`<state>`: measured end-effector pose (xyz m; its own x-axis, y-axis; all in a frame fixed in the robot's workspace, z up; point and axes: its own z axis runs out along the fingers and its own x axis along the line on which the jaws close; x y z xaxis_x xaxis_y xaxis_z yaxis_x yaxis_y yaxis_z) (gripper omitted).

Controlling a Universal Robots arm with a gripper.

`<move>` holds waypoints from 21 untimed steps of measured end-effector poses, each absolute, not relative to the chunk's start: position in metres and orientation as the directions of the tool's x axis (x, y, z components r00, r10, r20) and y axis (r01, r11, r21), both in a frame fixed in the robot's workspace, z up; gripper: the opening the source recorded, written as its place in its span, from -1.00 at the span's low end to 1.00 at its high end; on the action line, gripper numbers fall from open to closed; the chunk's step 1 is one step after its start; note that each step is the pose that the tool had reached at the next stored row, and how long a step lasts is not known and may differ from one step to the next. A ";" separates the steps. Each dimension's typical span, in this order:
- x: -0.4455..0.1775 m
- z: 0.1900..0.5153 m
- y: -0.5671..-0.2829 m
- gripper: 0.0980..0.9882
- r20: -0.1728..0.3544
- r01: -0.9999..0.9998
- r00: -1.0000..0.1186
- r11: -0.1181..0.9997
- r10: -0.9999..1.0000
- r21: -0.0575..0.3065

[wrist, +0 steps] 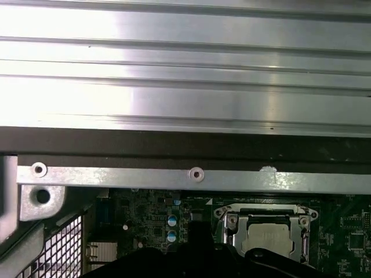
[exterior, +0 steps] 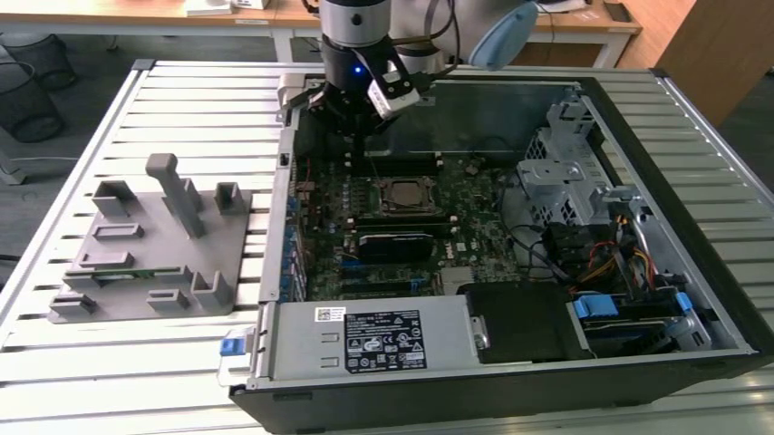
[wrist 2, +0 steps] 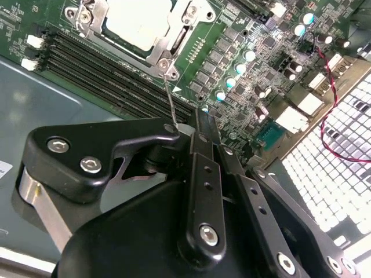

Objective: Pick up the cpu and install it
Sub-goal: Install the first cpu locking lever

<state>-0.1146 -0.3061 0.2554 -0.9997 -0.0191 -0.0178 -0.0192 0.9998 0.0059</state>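
The cpu (exterior: 404, 194) lies flat in the black socket frame on the motherboard inside the open computer case; its silver top also shows in both wrist views (wrist 2: 134, 22) (wrist: 272, 235). My gripper (exterior: 352, 159) hangs just beyond the socket, toward the case's far wall, and holds no chip. In the second wrist view the gripper (wrist 2: 189, 124) looks shut, and the thin wire lever (wrist 2: 170, 97) runs from the socket's corner up to its tip.
A grey fixture block (exterior: 158, 245) stands on the slatted table at the exterior view's left. Inside the case are a black rectangular module (exterior: 393, 245), the power supply (exterior: 375, 337), a metal drive cage (exterior: 563, 181) and loose cables (exterior: 604, 263). The case wall (wrist: 185, 176) is close by.
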 end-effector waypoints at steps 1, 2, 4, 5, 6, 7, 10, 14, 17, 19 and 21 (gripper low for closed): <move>-0.114 0.255 -0.306 -0.98 -0.018 -0.019 -1.000 1.000 -0.019 0.006; -0.113 0.255 -0.306 -0.98 -0.018 -0.019 -1.000 1.000 -0.019 0.006; -0.112 0.255 -0.306 -0.98 -0.018 -0.019 -1.000 1.000 -0.019 0.006; -0.111 0.255 -0.306 -0.98 -0.018 -0.019 -1.000 1.000 -0.019 0.006; -0.110 0.255 -0.306 -0.98 -0.018 -0.019 -1.000 1.000 -0.019 0.006; -0.109 0.255 -0.306 -0.98 -0.018 -0.019 -1.000 1.000 -0.019 0.006; -0.106 0.255 -0.306 -0.98 -0.018 -0.019 -1.000 1.000 -0.019 0.006; -0.102 0.255 -0.306 -0.98 -0.018 -0.019 -1.000 1.000 -0.019 0.006; -0.097 0.255 -0.306 -0.98 -0.018 -0.019 -1.000 1.000 -0.019 0.006; -0.094 0.255 -0.306 -0.98 -0.018 -0.019 -1.000 1.000 -0.019 0.006; -0.090 0.255 -0.306 -0.98 -0.017 -0.019 -1.000 1.000 -0.019 0.006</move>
<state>-0.0900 -0.3060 0.2553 -0.9997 -0.0190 -0.0175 -0.0191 0.9998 0.0060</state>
